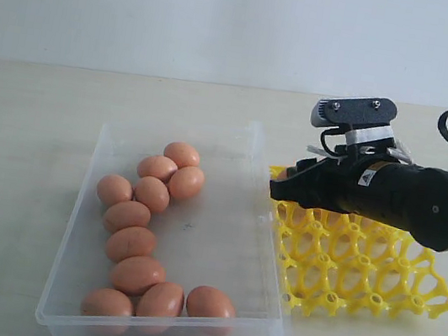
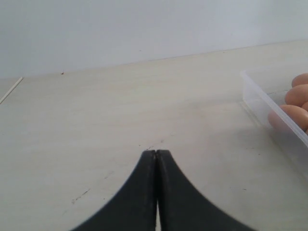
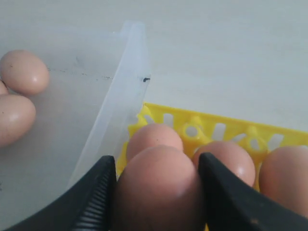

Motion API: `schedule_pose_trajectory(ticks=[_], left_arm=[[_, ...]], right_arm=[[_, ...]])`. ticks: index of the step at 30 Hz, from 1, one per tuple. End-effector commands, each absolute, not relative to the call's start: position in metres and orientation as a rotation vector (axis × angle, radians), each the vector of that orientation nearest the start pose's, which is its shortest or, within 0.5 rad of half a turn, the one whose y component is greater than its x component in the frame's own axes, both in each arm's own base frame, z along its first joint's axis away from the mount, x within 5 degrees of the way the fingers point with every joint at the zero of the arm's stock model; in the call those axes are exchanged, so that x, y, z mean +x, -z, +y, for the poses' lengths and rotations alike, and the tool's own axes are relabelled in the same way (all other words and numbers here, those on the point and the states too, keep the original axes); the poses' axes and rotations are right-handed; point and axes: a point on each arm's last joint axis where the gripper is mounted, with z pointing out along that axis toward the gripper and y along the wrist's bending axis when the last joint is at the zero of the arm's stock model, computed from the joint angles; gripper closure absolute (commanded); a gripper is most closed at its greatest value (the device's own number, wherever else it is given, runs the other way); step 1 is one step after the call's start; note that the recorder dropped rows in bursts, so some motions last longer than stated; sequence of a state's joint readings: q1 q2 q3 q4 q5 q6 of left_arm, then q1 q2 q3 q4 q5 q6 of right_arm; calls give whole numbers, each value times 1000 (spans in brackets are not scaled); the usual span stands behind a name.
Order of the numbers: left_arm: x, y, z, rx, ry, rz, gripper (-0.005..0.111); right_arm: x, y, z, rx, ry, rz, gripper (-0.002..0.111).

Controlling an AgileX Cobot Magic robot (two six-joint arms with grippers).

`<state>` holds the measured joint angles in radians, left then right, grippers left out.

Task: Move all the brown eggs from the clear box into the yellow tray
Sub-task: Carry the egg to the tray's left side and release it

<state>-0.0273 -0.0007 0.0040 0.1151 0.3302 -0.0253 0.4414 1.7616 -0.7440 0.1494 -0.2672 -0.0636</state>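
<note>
Several brown eggs [image 1: 142, 245] lie in the clear box [image 1: 87, 197], mostly along its left side. The yellow tray [image 1: 362, 267] sits to the right of the box, its far part hidden under my right arm. My right gripper [image 1: 284, 190] hangs over the tray's far-left corner, shut on a brown egg [image 3: 159, 187] between its black fingers [image 3: 98, 192]. Three more eggs [image 3: 231, 156] rest in tray cups [image 3: 216, 126] just beyond it. My left gripper [image 2: 156, 153] is shut and empty over bare table, with the box corner [image 2: 262, 98] off to its side.
The box wall [image 3: 120, 96] runs right beside the tray's edge under the held egg. The pale table [image 1: 30, 103] extends around both containers to a plain wall behind.
</note>
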Motion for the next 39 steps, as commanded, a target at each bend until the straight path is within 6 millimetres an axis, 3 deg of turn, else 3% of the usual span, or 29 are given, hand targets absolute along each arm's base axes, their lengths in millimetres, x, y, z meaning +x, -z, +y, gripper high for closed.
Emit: schedule_pose_trajectory(ticks=[1,12,23,27,34,39], left_arm=[[54,-185,2,71,-69,1796,107],[54,-185,2,71,-69,1796,107],[54,-185,2,71,-69,1796,107],[54,-185,2,71,-69,1796,107],[54,-185,2,71,-69,1796,107],[54,-185,2,71,-69,1796,107]], right_arm=[[305,-153,139,-364,-248,2208,108],[302,-135,148,-386,-257,2260,108],[303,-134,148,-361,-265,2261,107],[303,-135,148,-334,-278,2253,94],[304,-136,148,-333,-278,2251,58],[304,-136,148,-333,-278,2251,50]])
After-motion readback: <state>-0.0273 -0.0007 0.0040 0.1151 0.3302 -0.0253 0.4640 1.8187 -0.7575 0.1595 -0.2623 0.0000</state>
